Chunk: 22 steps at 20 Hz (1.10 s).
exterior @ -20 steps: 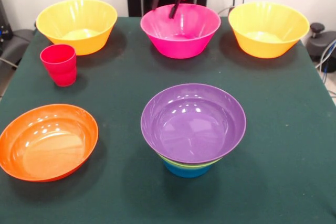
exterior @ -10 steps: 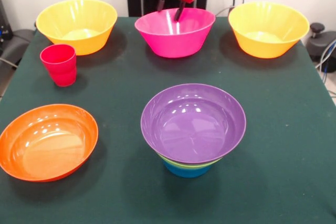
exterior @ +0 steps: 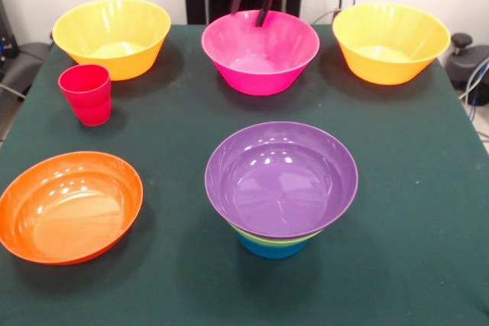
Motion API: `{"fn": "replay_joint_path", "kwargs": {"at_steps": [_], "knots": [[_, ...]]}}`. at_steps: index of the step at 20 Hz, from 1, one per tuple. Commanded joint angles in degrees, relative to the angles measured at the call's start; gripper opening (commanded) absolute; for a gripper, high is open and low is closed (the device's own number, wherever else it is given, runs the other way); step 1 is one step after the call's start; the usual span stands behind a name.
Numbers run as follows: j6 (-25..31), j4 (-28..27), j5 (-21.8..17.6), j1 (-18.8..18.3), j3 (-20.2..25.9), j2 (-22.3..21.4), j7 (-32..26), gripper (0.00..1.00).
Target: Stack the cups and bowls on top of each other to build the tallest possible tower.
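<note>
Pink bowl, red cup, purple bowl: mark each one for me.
pink bowl (exterior: 260, 55): front view, on its inner wall near the bottom.
red cup (exterior: 86, 97): front view, on its outer side wall.
purple bowl (exterior: 279, 181): front view, on its inside floor, top of the stack.

Bright, even overhead light fills the scene. White glare spots dot the glossy purple bowl (exterior: 281, 177) and orange bowl (exterior: 69, 205). Soft shadows fall on the green tablecloth (exterior: 412, 188). Focus is slightly soft throughout.
</note>
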Motion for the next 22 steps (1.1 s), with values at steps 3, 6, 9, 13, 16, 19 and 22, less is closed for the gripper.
{"fn": "replay_joint_path", "kwargs": {"at_steps": [3, 6, 9, 13, 16, 19, 22], "knots": [[16.49, -2.49, 2.65, -0.12, 6.08, -8.35, 6.17, 1.0], [18.34, -3.38, 2.47, -0.45, 6.38, -9.17, 6.03, 1.0], [20.69, -5.26, 2.96, 0.15, 6.14, -9.48, 6.27, 1.0], [23.06, -8.14, 3.85, 1.29, 5.69, -8.94, 6.96, 1.0], [24.16, -10.67, 4.56, 1.98, 5.48, -7.62, 7.52, 1.0], [24.83, -13.32, 5.61, 2.99, 5.12, -5.95, 8.43, 1.0], [26.63, -15.42, 6.24, 4.14, 4.32, -5.32, 8.72, 1.0]]}}
